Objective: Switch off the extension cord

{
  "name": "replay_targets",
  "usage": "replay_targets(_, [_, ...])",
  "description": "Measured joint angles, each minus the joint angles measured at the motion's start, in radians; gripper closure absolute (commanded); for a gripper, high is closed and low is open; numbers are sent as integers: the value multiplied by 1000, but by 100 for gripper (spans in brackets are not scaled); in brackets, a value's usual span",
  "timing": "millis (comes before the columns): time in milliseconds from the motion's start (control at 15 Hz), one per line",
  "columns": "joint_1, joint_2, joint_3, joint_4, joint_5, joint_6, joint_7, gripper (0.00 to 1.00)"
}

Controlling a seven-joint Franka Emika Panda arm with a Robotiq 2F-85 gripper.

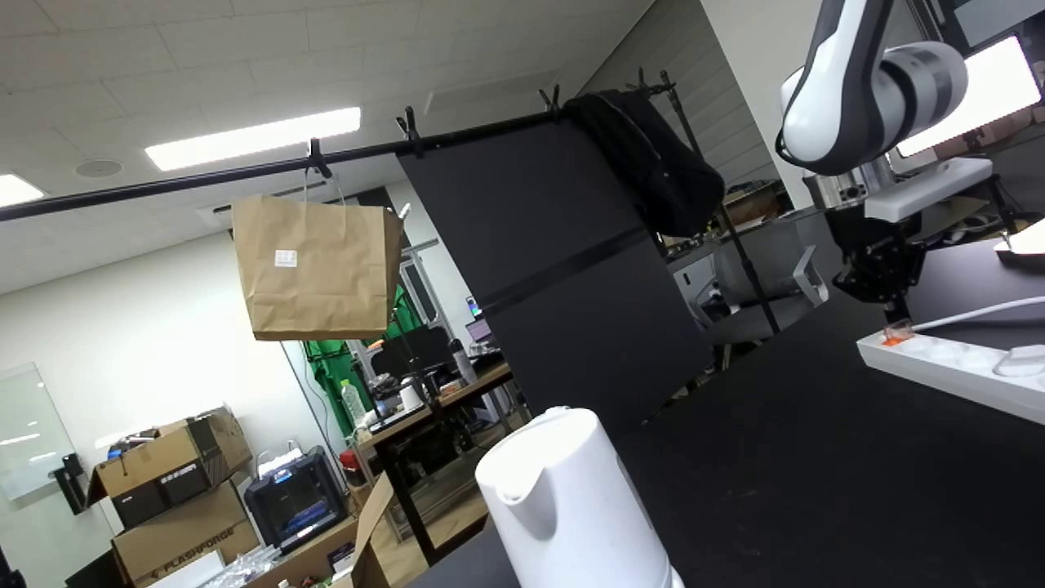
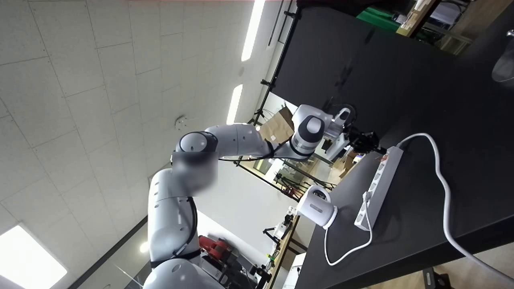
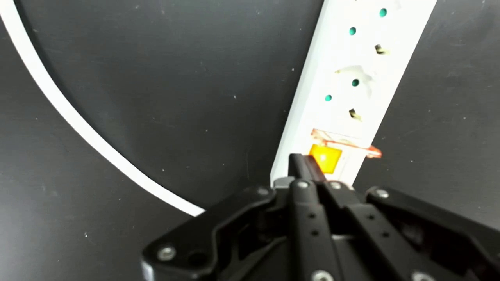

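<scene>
In an exterior view, ext. cord [image 1: 951, 369] lies approx. 3 o'clock, gripper [image 1: 897, 313] pointing down at its 10 o'clock end; kettle [image 1: 575, 506] btwn 5 & 6, paper bag [image 1: 318, 278] at 9. In an exterior view, ext. cord's approx. 4 o'clock on dark table [image 2: 417, 208], plug [image 2: 366, 196] seated in it, kettle btwn 4 & 5. Wrist view: gripper body at 5 o'clock, clenched, tips together, overlapping amber switch [image 3: 328, 158] btwn 3 & 4; can't tell if touching. Orange-edged flap [image 3: 344, 143] just beside it, twd 1; white cable [image 3: 125, 167] curves 10 to 7.
</scene>
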State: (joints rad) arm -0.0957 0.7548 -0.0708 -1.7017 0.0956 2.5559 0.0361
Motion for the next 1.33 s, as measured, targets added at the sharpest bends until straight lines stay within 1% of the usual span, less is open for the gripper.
replay_targets(667, [-1,11,13,0,1,4,0,100])
replay_targets(1067, [-2,21,14,0,2,26,-3,100])
replay_targets(1333, [-11,23,27,0,4,39,-17,100])
